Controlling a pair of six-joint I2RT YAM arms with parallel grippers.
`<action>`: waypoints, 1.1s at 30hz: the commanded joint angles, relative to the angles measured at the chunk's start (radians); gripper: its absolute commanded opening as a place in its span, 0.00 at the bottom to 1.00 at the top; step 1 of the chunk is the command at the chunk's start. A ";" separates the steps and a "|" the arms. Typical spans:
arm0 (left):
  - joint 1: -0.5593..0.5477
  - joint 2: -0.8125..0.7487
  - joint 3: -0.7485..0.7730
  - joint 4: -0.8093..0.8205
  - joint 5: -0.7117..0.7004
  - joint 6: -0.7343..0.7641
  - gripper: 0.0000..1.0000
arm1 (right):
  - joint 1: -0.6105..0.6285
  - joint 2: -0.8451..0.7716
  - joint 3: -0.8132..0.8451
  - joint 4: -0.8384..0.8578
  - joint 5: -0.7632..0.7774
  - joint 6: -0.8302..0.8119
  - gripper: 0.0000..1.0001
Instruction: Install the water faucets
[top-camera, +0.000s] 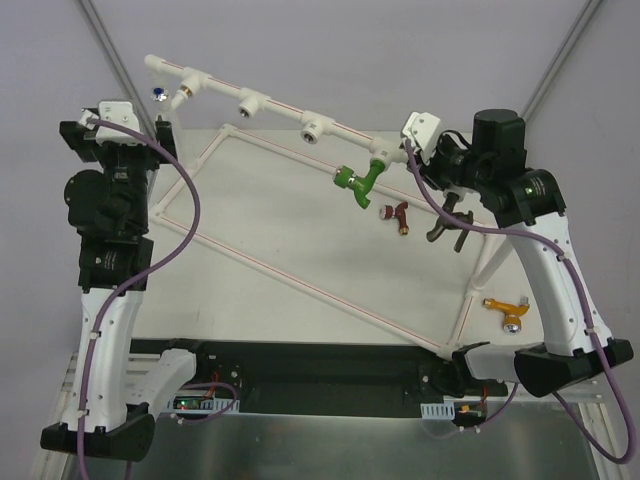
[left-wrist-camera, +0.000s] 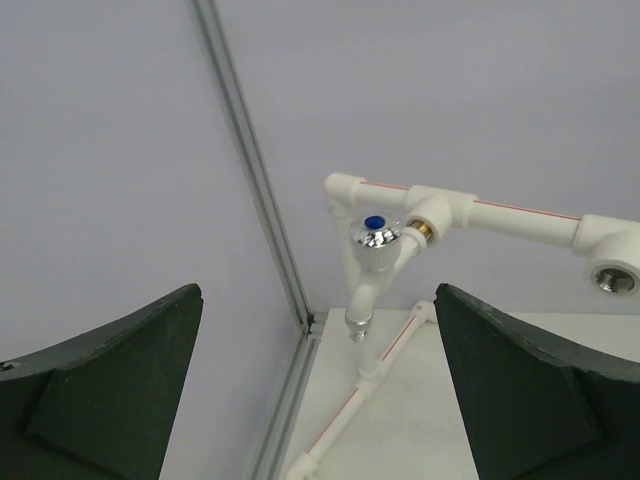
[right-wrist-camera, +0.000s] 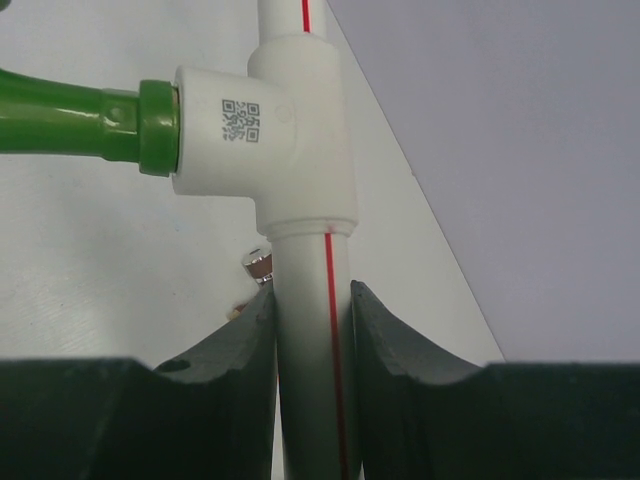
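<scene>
The desk (top-camera: 260, 210) carried the white pipe frame (top-camera: 280, 112), with its top rail running from far-left to right. The right end effector (right-wrist-camera: 312, 300) was clamped on the frame's pipe just below the tee (right-wrist-camera: 290, 120) that held the green faucet (top-camera: 358, 180). The left end effector (left-wrist-camera: 317, 290) hung wide open with nothing in it, facing the white faucet (left-wrist-camera: 375, 255) screwed in at the far-left corner. Two empty sockets (top-camera: 250, 103) sat along the rail between them.

My worry: if that clamp slipped, the frame could twist and the next faucet might go in cross-threaded. The dark red faucet (top-camera: 398, 215) also lay loose just beside the right arm, with the orange faucet (top-camera: 508, 308) nearer its base, so a careless swing could knock them off.

The green one's long axis ran out from its tee toward the near-left. The white one's ran up-down, spout aimed at the desk.
</scene>
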 joint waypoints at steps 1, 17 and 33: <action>0.031 -0.025 -0.005 -0.120 -0.236 -0.159 0.99 | 0.000 0.043 0.074 0.120 0.070 0.056 0.02; 0.144 -0.270 -0.066 -0.202 -0.197 -0.283 0.99 | -0.043 0.039 0.096 0.338 0.181 0.204 0.61; 0.144 -0.395 -0.097 -0.059 -0.111 -0.228 0.99 | -0.043 -0.225 -0.130 0.553 0.303 0.316 0.96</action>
